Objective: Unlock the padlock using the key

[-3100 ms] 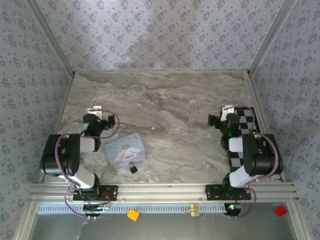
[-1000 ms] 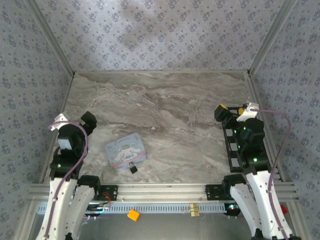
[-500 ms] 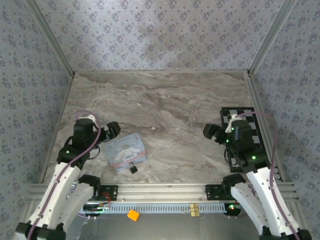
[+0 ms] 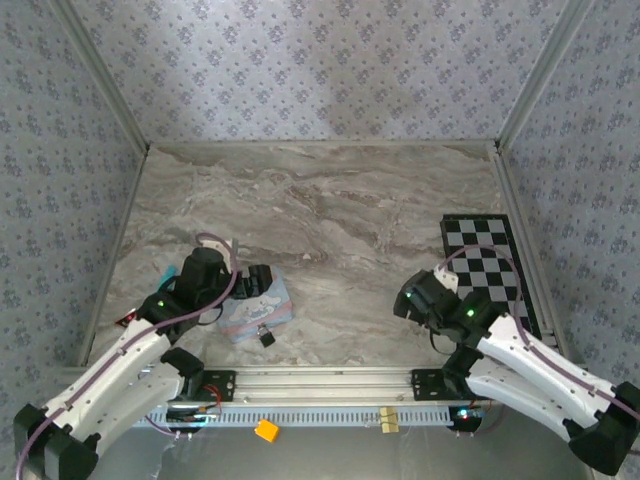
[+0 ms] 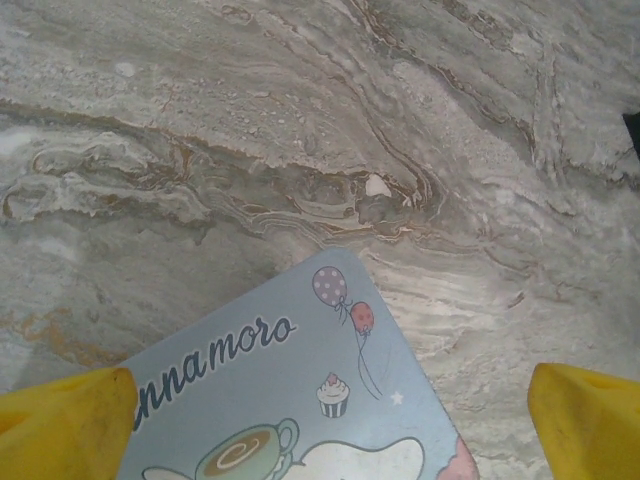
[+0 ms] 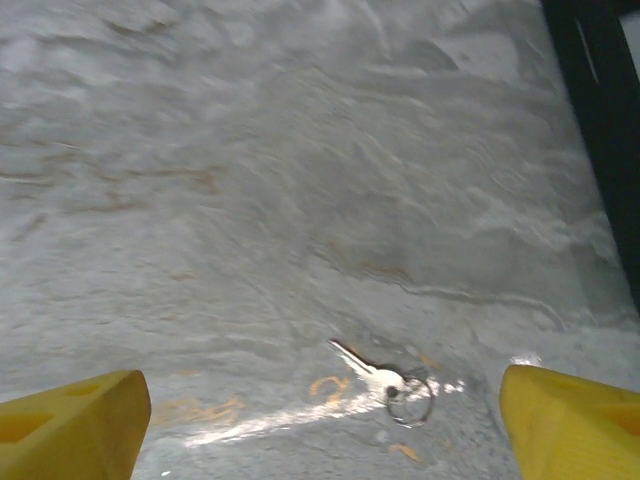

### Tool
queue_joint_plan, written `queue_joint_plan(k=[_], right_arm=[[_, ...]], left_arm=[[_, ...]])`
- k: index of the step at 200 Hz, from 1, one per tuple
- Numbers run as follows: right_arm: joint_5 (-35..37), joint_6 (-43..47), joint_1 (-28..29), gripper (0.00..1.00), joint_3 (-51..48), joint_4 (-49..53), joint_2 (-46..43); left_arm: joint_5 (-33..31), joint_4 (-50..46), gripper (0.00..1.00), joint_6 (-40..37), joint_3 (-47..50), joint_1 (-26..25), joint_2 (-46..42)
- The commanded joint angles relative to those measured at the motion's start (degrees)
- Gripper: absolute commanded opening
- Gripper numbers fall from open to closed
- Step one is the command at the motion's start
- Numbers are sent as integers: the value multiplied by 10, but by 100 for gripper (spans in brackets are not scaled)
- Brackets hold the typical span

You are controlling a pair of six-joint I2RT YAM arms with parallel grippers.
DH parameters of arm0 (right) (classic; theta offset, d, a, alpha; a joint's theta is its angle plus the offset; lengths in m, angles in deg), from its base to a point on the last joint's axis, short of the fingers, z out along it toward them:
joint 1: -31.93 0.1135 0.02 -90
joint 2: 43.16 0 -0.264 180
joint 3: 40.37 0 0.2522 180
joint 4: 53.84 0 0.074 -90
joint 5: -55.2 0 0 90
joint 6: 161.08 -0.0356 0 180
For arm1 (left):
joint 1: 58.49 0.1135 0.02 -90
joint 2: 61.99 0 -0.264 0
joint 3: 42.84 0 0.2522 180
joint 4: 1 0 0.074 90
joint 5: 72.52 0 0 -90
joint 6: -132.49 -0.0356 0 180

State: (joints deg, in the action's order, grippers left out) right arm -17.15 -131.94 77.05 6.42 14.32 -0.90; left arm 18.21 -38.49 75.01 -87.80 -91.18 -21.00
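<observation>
Flowered blue-grey walls (image 4: 320, 70) close in a marble-look table (image 4: 350, 200) on three sides. A black-and-white checkered mat (image 4: 490, 260) lies flat along its right edge. Both arms reach in from the metal rail (image 4: 320, 382) at the near side.

On the left half of the table lies a light-blue case (image 4: 268, 308) printed with a cartoon figure, turned a little askew. The padlock (image 4: 267, 338), a tiny black block with a pale loop, sits at the case's near edge, right up against it. The lock is closed as far as I can make out, but it is too small to be sure.

The left pincer (image 4: 252, 280) hangs over the far end of the case. From the left wrist, the left pincer (image 5: 325, 430) is spread wide, with one yellow finger (image 5: 60, 430) at each lower corner. The case's (image 5: 300, 400) rounded corner, with balloons, a cupcake and lettering on it, lies between them. Nothing is gripped. Whether the left-hand finger touches the case I cannot tell.

The right pincer (image 4: 412, 295) hovers low over bare marble right of the middle, towards the near side, well apart from the case. Through its wrist camera, the right pincer (image 6: 322, 425) also stands released, fingers far apart. The key (image 6: 372, 375) lies flat on the table between them, a little right of middle. It is small and silvery, with a thin ring on its right end and its blade pointing up and left. It is not held. The mat's dark edge (image 6: 600, 150) runs down the right of that view.

Below the rail sits a small yellow block (image 4: 266, 430).
</observation>
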Motion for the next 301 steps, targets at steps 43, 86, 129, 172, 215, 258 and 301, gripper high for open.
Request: queue_joint_plan(k=[43, 86, 129, 172, 215, 258, 301], right_arm=[[21, -185, 21, 81, -78, -19, 18], [7, -210, 20, 64, -97, -48, 38], [-14, -223, 24, 48, -106, -77, 73], [-16, -246, 38, 39, -117, -85, 75], [-9, -253, 42, 32, -123, -87, 68], [-4, -253, 43, 22, -128, -87, 58], [-8, -256, 46, 16, -136, -104, 47]], left_arm=[[-3, 95, 100, -74, 54, -4, -1], [-18, 104, 100, -82, 75, -4, -29], [-16, 104, 100, -84, 74, -4, -30], [-14, 103, 100, -84, 74, -4, -32], [-14, 102, 100, -84, 75, -4, -35], [-15, 105, 100, -85, 76, -4, -32], [-19, 105, 100, -86, 76, -4, -30]])
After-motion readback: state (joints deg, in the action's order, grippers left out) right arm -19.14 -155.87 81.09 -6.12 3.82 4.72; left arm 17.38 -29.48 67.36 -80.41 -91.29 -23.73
